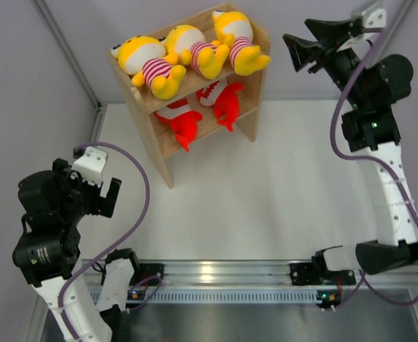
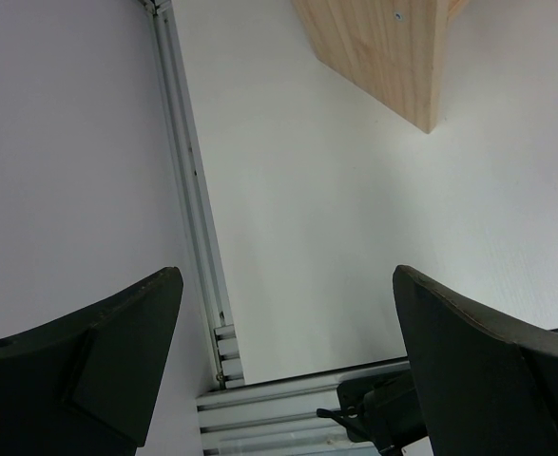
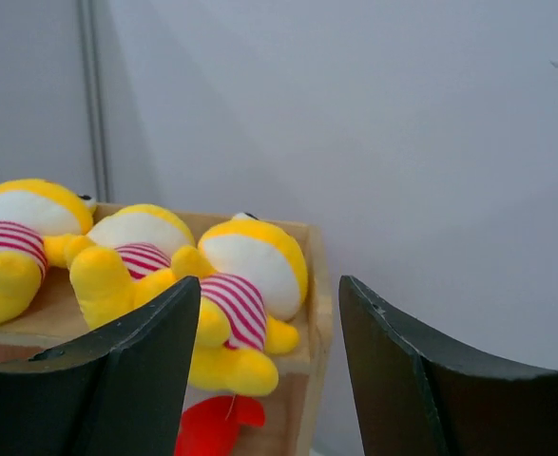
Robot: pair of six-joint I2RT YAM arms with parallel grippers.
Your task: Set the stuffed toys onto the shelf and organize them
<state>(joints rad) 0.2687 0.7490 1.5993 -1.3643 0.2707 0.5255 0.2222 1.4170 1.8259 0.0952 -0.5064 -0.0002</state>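
pale wood shelf (image 1: 155, 146) on the white surface (image 1: 265, 199), three yellow plush toys (image 1: 194, 53) in striped shirts along its top tier, two red fuzzy fish (image 1: 184, 125) below, left fingers (image 2: 117, 351) spread wide, right fingers (image 3: 126, 380) spread, both empty

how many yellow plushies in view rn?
3. All lie side by side on the shelf, top tier: left yellow toy, middle yellow toy, right yellow toy. Lower tier's back is shadowed; another could hide there.

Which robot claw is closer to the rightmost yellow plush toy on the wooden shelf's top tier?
Right. The right gripper hovers just right of that yellow striped-shirt plush toy; the left gripper hangs far off, by the white table's left edge.
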